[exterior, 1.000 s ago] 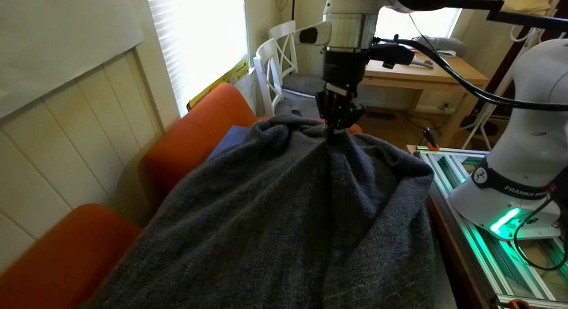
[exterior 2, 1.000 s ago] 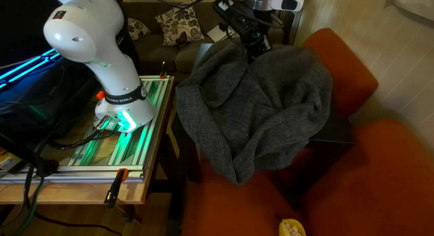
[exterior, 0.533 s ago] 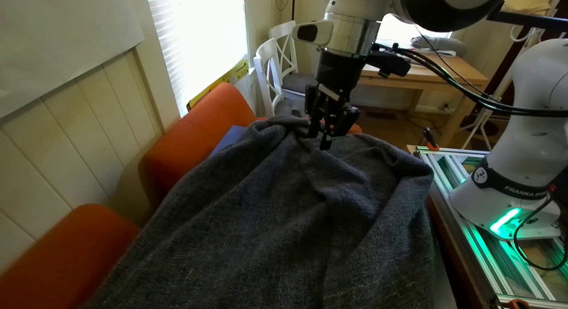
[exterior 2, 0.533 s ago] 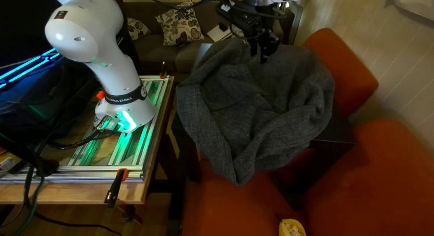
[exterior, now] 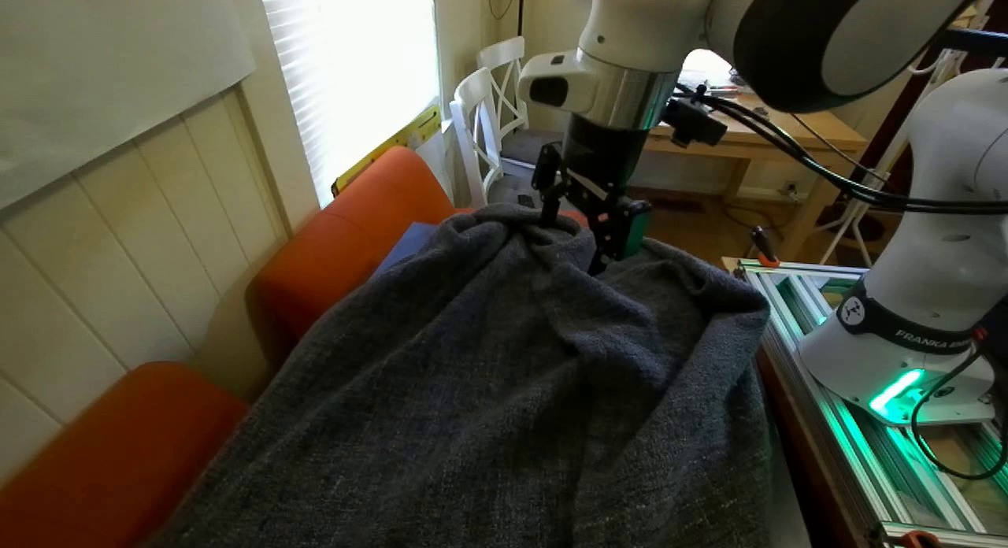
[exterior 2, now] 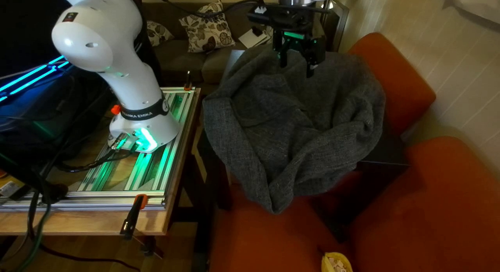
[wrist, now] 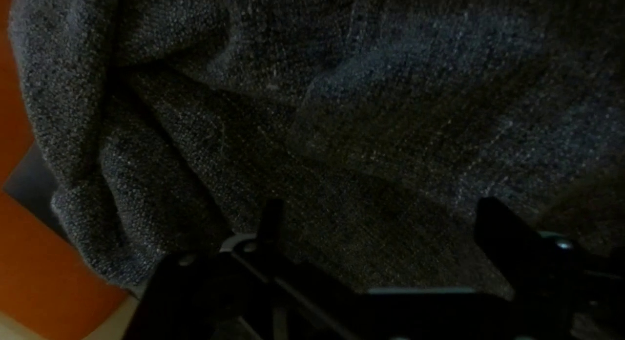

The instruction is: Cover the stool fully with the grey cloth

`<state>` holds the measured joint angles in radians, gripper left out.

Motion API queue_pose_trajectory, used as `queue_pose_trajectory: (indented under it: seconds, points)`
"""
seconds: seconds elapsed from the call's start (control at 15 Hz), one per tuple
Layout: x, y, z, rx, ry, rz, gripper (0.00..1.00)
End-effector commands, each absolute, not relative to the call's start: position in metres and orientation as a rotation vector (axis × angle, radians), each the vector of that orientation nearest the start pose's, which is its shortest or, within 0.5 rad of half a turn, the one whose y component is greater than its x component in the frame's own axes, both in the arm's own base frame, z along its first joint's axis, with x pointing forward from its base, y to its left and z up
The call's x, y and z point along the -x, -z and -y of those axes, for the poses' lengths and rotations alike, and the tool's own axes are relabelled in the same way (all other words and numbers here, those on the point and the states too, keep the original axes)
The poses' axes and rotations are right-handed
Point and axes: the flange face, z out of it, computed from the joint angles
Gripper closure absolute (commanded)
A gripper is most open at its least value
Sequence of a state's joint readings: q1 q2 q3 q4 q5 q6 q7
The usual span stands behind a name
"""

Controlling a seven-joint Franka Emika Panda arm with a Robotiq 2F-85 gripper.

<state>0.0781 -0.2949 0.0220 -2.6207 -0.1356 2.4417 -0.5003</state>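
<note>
In an exterior view the gripper (exterior: 575, 241), its fingers spread well apart, hangs low at the far end of the rumpled grey cloth (exterior: 472, 398), whether touching it cannot be told, while the orange seating (exterior: 370, 209) shows bare along the cloth's left side.

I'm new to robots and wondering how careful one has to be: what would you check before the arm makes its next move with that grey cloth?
1. Gripper open: ok. Its fingers stand apart in all three views.
2. Fingertips touching the grey cloth: cannot tell. They are down among its folds, but contact is unclear.
3. Cloth spread flat: not ok. It lies in ridges and folds.
4. Dark stool fully covered: not ok. A corner shows beyond the cloth in both exterior views.
5. Black cables clear of the fingers: ok. In an exterior view they lead away from the fingertips.
</note>
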Motion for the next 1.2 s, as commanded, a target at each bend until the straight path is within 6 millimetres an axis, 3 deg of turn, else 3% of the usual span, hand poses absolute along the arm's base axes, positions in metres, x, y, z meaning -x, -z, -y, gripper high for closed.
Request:
queue_pose_trajectory:
  seconds: [0.0,0.27,0.6,0.67,0.73,0.87,1.13]
  points:
    - [-0.419,-0.328,-0.053,3.064,-0.001,1.200,0.00]
    - [-0.424,-0.291,-0.062,3.066,-0.065,1.214,0.00]
    - [-0.438,-0.267,-0.062,3.131,-0.021,1.182,0.00]
    - [-0.441,-0.265,-0.061,3.146,-0.017,1.180,0.05]
    - [-0.443,-0.263,-0.060,3.156,-0.020,1.178,0.27]
    - [-0.446,-0.261,-0.058,3.178,-0.030,1.178,0.32]
    - [-0.450,-0.264,-0.056,3.191,-0.046,1.171,0.61]
